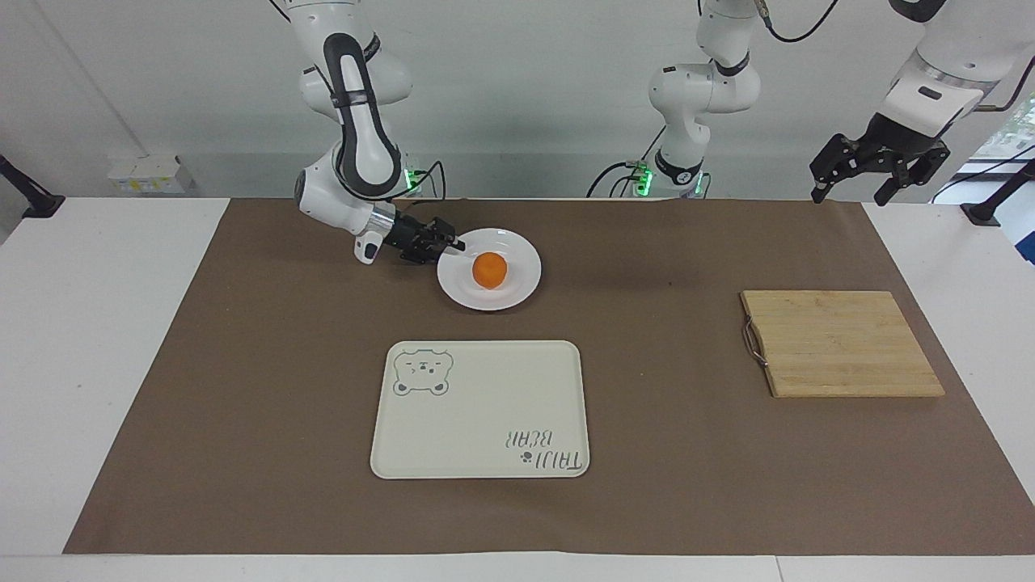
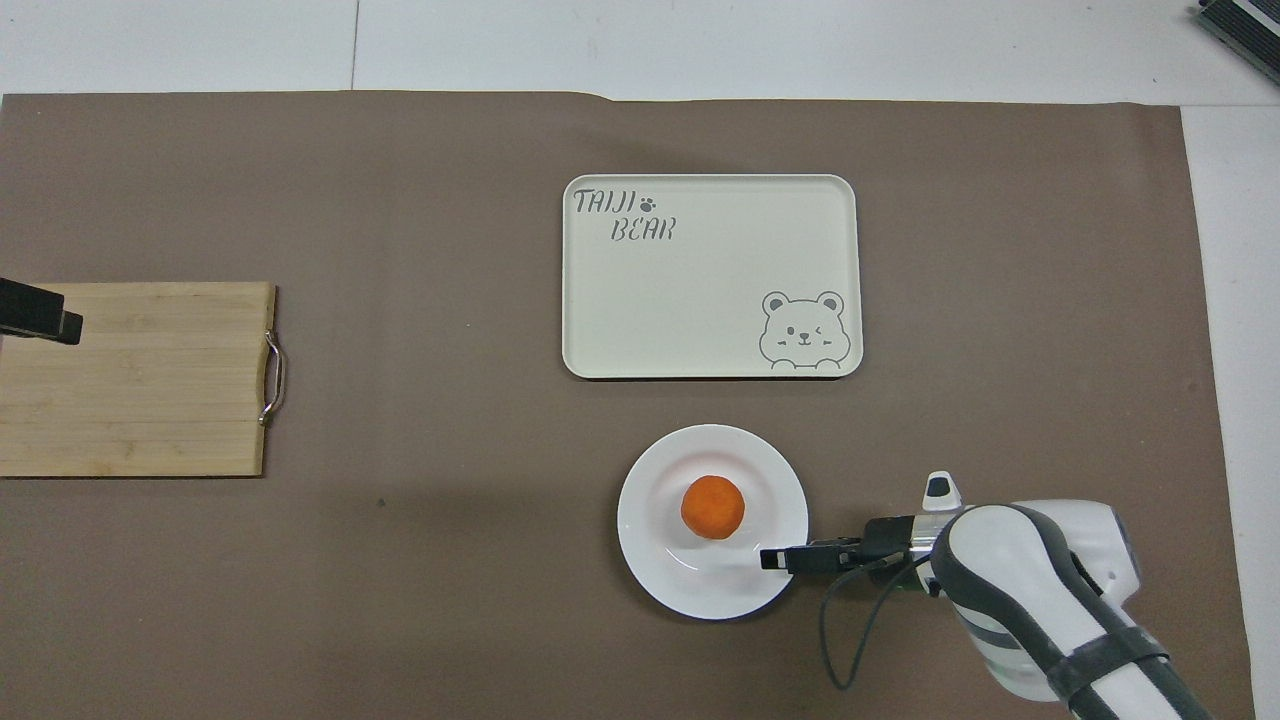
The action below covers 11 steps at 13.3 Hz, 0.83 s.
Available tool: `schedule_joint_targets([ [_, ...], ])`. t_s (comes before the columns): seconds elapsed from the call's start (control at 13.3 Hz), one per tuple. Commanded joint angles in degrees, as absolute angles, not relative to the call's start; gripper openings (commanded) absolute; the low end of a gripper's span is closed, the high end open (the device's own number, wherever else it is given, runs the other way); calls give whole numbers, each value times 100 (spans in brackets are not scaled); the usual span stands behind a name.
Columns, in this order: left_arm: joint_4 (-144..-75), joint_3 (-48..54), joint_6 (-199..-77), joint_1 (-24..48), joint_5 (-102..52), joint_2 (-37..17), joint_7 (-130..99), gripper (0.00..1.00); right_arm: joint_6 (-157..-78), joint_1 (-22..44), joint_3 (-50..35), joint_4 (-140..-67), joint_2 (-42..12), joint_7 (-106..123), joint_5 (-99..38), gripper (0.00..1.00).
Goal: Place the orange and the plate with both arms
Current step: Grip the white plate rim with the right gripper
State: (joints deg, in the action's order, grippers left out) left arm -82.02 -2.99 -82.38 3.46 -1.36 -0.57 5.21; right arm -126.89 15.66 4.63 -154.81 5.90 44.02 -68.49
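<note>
White plate [image 1: 517, 283] carries orange [image 1: 489, 269] | my right gripper [image 1: 453, 243] straddles its rim to lift, grip unclear | left gripper [image 1: 877, 166] waits spread over the table edge

Cream bear tray [image 1: 480, 410] and wooden cutting board [image 1: 841, 343] lie well apart

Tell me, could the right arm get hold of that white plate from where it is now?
Probably yes. The right gripper is low at the rim of the plate, on the side toward the right arm's end of the table, and nothing stands between them. The orange sits mid-plate, away from that rim.
</note>
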Motion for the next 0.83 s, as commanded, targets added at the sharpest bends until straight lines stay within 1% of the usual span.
schedule_joint_targets([
  [0.0,-8314,-255,-8183,299,-62,62,554,100,-12797,1591,457,-15539,607,4342,-7040,0],
  [0.53,-8306,-255,-8183,290,-61,62,554,100,-12648,1582,448,-15381,510,4272,-7075,0],
  [0.75,-8306,-255,-8183,290,-62,62,554,100,-12490,1591,431,-15293,510,4053,-7584,0],
])
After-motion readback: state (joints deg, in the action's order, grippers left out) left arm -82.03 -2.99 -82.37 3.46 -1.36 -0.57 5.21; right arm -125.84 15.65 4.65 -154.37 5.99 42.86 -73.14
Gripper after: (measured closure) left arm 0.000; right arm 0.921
